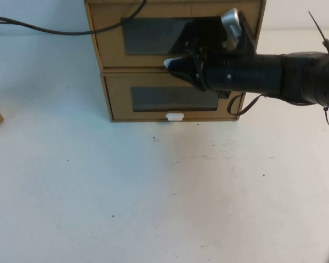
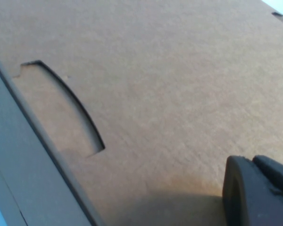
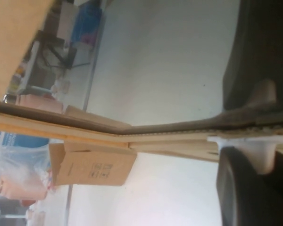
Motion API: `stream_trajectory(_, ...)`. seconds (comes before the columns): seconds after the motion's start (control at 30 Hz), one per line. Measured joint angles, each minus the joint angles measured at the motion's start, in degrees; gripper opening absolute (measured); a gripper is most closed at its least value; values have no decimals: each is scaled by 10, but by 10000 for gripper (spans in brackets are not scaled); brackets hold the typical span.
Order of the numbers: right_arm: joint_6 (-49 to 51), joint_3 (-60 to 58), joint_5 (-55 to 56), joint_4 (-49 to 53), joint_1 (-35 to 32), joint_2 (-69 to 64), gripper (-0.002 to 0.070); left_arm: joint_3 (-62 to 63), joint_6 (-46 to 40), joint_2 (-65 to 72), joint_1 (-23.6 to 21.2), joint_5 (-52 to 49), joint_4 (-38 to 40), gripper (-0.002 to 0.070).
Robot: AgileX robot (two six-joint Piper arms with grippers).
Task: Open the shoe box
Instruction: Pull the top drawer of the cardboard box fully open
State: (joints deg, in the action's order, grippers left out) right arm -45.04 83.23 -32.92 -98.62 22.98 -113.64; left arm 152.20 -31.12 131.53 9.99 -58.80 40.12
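We see the upper shoe box [image 1: 153, 35] at the far edge of the white table [image 1: 153, 192], stacked directly on a lower shoe box [image 1: 170, 98]. Both are brown cardboard with a dark window in the front panel. The upper box's white pull tab [image 1: 169, 63] sticks out at the bottom edge of its front, and the right gripper [image 1: 182, 67] sits right on it, its arm reaching in from the right across both box fronts. In the right wrist view we see its dark fingers [image 3: 254, 61] pressed on either side of that tab, clamping it. We cannot tell whether the front panel has come away from the box.

The lower box has its own white tab [image 1: 175, 116], untouched, at the table surface. A black cable [image 1: 44, 28] runs across the table to the left of the boxes.

The left gripper [image 2: 254, 193] is close against a plain cardboard panel [image 2: 170, 84] with a curved cut-out; two dark fingertips show, side by side.
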Motion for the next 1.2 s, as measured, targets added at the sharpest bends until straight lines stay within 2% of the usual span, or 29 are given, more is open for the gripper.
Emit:
stream_trajectory(0.9, 1, -151, -78, -14, -1, 83, 14, 0, 0, 0, 0, -2, 0, -4)
stream_trajectory(1.2, -2, -159, -90, -19, 4, 88, 13, 0, 0, 3, 0, -2, 1, -4)
